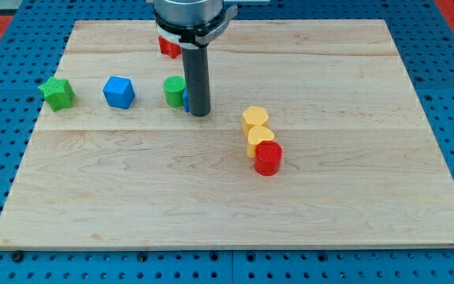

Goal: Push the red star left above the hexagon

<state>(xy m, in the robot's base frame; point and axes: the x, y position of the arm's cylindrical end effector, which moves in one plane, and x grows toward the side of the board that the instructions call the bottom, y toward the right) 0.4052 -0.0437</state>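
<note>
My tip (199, 113) rests just right of the green round block (173, 91). The red star (168, 46) sits farther back, partly hidden by the arm.

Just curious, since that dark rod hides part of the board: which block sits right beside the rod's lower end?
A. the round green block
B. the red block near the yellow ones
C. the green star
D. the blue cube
A: my tip stands just right of the round green block.
</note>
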